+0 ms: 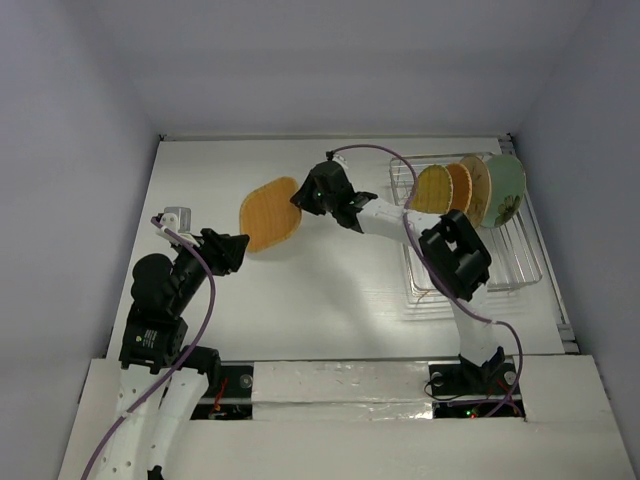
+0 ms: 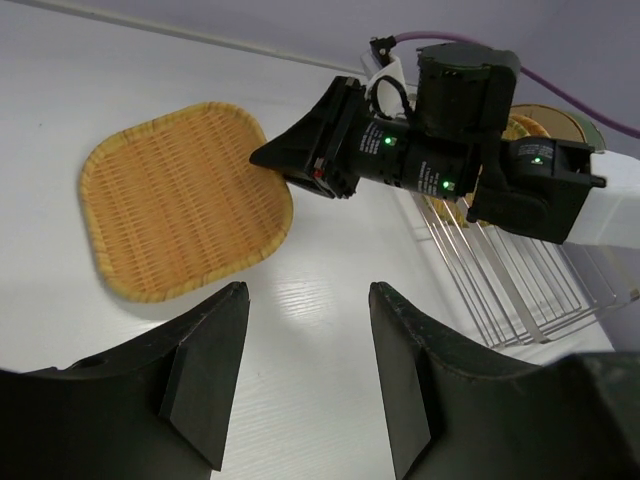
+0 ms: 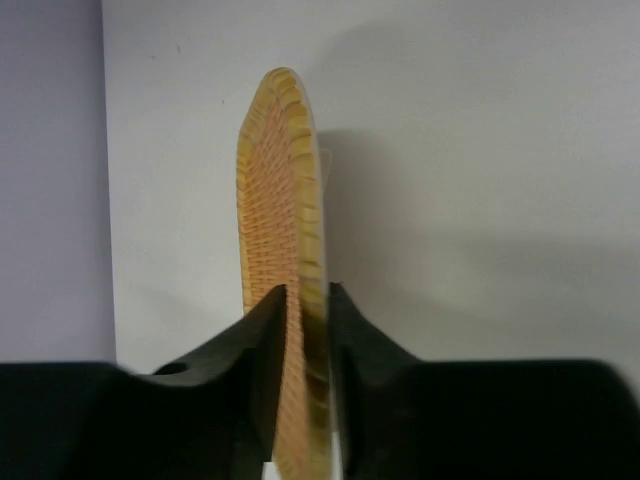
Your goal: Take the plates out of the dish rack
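Observation:
The orange rounded-square plate point(image 1: 268, 215) point(image 2: 180, 200) lies low over the left middle of the table. My right gripper point(image 1: 297, 201) point(image 2: 262, 158) point(image 3: 308, 288) is closed round its right rim, and the right wrist view sees the plate point(image 3: 280, 180) edge-on between the fingers. One finger presses the woven face; a thin pale line runs along the other. My left gripper point(image 1: 238, 250) point(image 2: 308, 285) hangs open and empty just near of the plate. Several more plates stand on edge in the dish rack point(image 1: 520, 265) point(image 2: 520, 290): a yellow one point(image 1: 433, 188), an orange one point(image 1: 459, 185) and a pale flowered one point(image 1: 505, 185).
White walls close in the table on the left, far and right sides. The right arm's forearm point(image 1: 455, 255) reaches across the rack's near half. Purple cables point(image 1: 400, 160) loop over both arms.

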Controlling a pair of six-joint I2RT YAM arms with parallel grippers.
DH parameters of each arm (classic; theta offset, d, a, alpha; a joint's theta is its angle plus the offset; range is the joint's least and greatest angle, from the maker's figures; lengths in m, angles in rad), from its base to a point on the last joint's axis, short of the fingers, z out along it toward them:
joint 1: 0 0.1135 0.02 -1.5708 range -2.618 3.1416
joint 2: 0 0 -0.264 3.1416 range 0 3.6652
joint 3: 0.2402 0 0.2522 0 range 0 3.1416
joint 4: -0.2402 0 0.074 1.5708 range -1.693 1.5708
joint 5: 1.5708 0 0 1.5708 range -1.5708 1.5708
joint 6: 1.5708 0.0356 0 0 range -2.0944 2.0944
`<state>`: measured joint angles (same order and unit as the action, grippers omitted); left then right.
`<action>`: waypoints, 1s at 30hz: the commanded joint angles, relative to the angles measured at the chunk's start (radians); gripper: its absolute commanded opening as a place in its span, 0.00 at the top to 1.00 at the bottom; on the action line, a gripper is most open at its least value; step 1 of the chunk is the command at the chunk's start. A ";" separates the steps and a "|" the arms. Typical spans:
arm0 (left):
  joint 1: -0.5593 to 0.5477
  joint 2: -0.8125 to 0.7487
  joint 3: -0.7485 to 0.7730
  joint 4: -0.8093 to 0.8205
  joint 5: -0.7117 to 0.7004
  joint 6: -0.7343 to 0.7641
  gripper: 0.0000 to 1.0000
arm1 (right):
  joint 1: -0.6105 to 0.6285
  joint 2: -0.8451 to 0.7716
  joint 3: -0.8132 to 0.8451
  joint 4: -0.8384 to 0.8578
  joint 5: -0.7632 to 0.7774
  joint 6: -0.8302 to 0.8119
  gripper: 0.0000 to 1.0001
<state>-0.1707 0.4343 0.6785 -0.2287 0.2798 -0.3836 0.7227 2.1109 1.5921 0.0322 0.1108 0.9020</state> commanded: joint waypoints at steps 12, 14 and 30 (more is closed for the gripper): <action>-0.006 0.000 -0.002 0.040 0.009 -0.003 0.52 | 0.023 -0.011 0.058 -0.135 -0.036 -0.101 0.22; -0.006 0.001 -0.002 0.042 0.009 -0.003 0.52 | 0.023 -0.040 0.063 -0.158 -0.010 -0.132 0.16; -0.006 -0.006 -0.005 0.042 0.001 -0.005 0.77 | -0.397 -0.790 -0.305 -0.370 0.267 -0.492 1.00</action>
<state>-0.1707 0.4343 0.6785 -0.2287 0.2794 -0.3862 0.4156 1.3949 1.3655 -0.2672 0.2962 0.4992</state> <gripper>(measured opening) 0.265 0.010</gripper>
